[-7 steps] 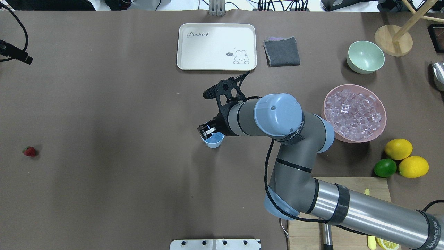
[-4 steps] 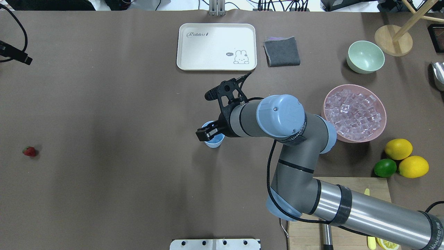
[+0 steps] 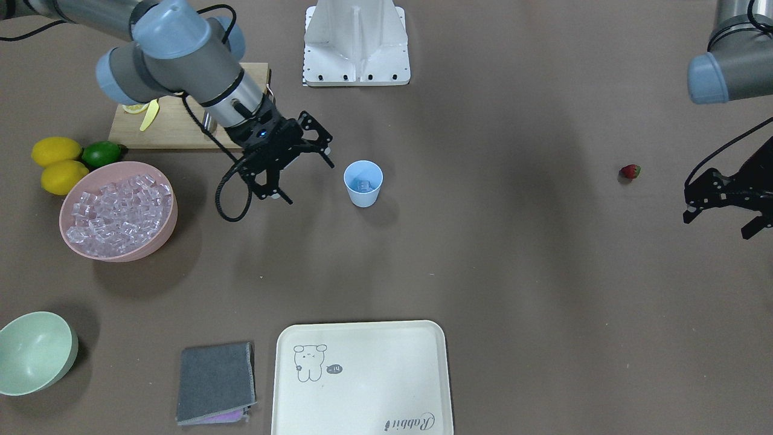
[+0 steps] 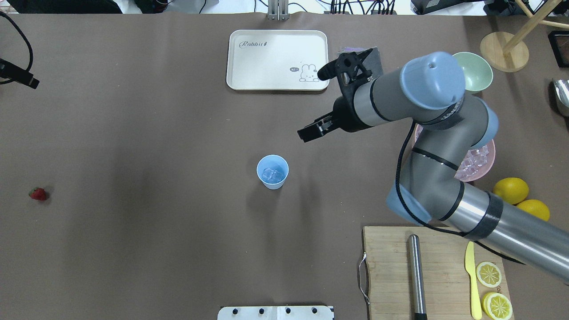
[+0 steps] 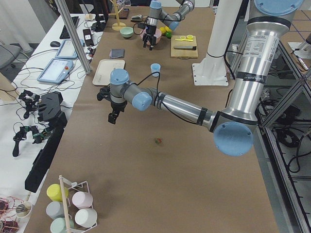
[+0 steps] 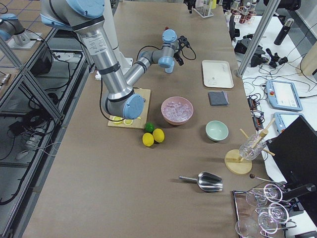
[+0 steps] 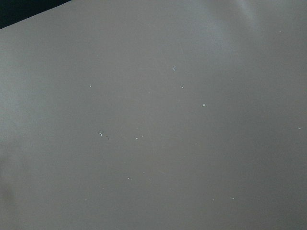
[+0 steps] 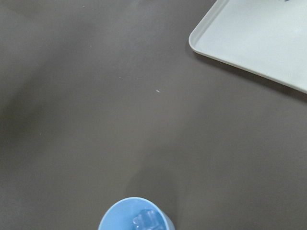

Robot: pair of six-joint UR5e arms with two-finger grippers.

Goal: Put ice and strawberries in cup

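The light-blue cup (image 4: 272, 172) stands upright mid-table with a few clear ice cubes (image 4: 272, 174) inside; it also shows in the front view (image 3: 363, 183) and at the bottom of the right wrist view (image 8: 136, 220). My right gripper (image 3: 307, 180) hovers open and empty between the cup and the pink bowl (image 3: 171, 212), which is heaped with ice (image 3: 115, 208). The strawberry (image 3: 630, 171) lies alone on the table far to my left. My left gripper (image 3: 718, 225) hangs open beyond the strawberry, holding nothing.
A white rabbit tray (image 4: 266, 62) and a grey cloth (image 3: 216, 382) lie at the far edge. A pale green bowl (image 3: 36, 350) stands beyond the pink bowl. Lemons (image 3: 57, 163), a lime (image 3: 101, 153) and a cutting board (image 4: 391, 266) sit near my right side.
My right gripper rose from over the cup and swung forward and right toward the tray corner. The cup now stands uncovered with ice inside. The left arm barely moved.
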